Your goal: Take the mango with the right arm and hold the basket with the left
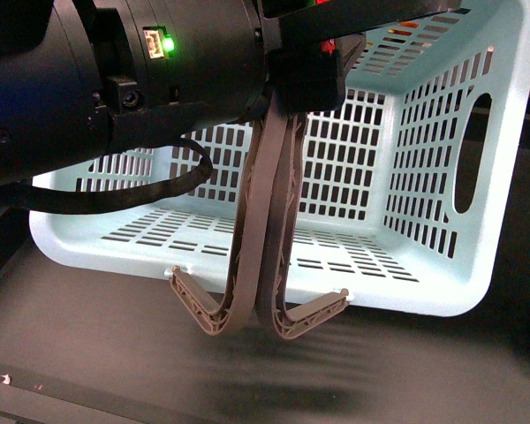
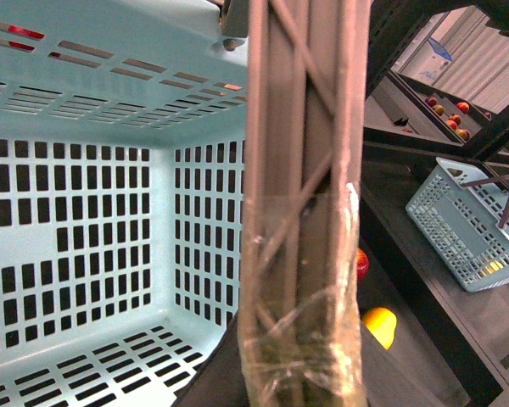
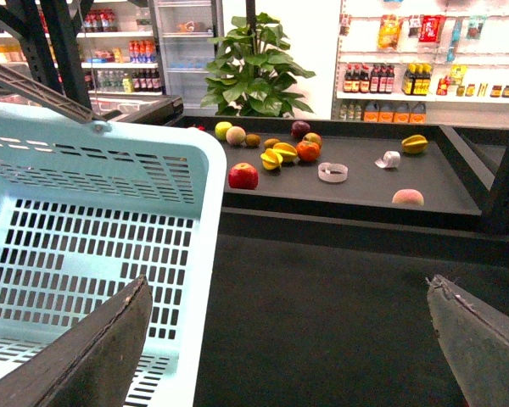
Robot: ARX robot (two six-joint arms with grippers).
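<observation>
Front view: basket (image 1: 512,132) hangs by its handles (image 1: 263,221) under left gripper (image 1: 302,75).

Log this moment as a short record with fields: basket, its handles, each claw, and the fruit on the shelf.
basket: pale turquoise slotted plastic basket, nothing visible inside
handles: two grey-brown ribbed handles, pressed together, left claw's fingers closed round them
left: left claw shut on the handles
right: right claw open wide, empty, beside the basket
shelf fruit: round red apple and yellow star-shaped fruits on the far black shelf
picked fruit: none in either claw
</observation>
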